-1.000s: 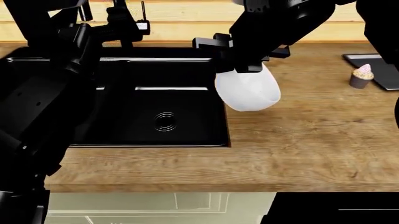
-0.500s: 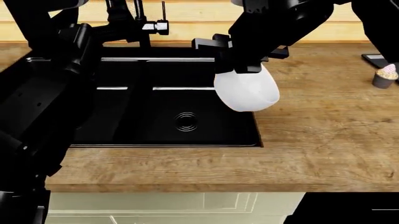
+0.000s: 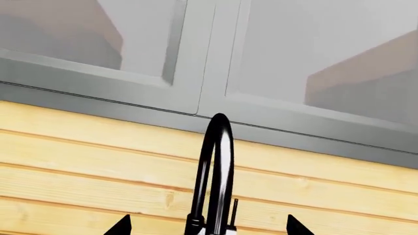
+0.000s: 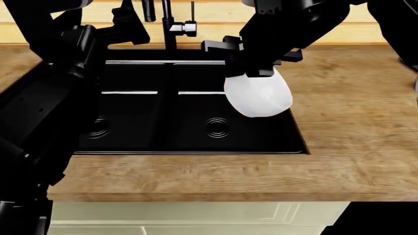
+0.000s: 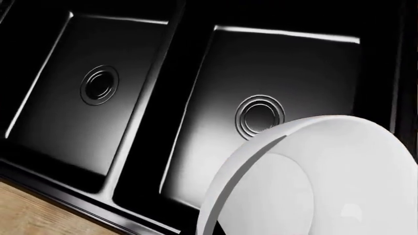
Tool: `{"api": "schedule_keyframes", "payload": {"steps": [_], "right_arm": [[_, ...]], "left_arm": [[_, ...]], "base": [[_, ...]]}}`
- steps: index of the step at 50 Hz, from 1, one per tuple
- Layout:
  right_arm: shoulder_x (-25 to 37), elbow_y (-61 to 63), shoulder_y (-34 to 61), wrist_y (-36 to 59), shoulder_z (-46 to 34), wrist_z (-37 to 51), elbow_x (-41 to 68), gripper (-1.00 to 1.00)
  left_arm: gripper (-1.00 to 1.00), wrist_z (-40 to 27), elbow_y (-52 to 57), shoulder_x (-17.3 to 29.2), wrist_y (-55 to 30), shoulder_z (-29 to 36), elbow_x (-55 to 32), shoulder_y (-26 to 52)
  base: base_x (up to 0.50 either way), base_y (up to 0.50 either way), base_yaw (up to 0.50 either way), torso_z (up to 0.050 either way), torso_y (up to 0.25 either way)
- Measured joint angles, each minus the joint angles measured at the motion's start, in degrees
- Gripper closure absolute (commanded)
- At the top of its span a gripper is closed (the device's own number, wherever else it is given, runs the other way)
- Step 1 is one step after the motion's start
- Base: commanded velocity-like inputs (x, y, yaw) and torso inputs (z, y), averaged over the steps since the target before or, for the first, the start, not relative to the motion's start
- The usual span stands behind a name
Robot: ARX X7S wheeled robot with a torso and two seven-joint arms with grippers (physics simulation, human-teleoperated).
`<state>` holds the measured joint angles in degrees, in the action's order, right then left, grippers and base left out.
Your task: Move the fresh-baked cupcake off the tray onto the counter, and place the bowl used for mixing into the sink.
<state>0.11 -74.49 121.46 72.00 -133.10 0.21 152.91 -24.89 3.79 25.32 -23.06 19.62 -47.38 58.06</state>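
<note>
Right gripper [image 4: 260,68]: its fingertips are hidden behind its own black housing and the bowl [image 4: 259,95].
Bowl's rim: upper part covered by the gripper; cut off by the right wrist picture's edge.
Sink [image 4: 130,127]: left basin largely hidden by the left arm [image 4: 46,112].
Faucet [image 3: 218,171]: base cut off, perhaps with a side lever.

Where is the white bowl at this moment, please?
In the head view, the white bowl hangs tilted from the right gripper, above the right basin of the black sink, near that basin's right edge.
</note>
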Motion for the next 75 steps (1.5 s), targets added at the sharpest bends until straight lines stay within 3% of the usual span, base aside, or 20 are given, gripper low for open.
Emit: {"api": "schedule_keyframes", "payload": {"steps": [75], "right_arm": [[-0.08, -0.05, -0.72, 0.17, 1.3, -0.81, -1.53, 1.0]], "left_arm": [[-1.0, -0.1, -0.14, 0.02, 0.43, 0.37, -0.41, -0.1]], "base": [[0.0, 0.21, 0.0, 0.0, 0.0]]}}
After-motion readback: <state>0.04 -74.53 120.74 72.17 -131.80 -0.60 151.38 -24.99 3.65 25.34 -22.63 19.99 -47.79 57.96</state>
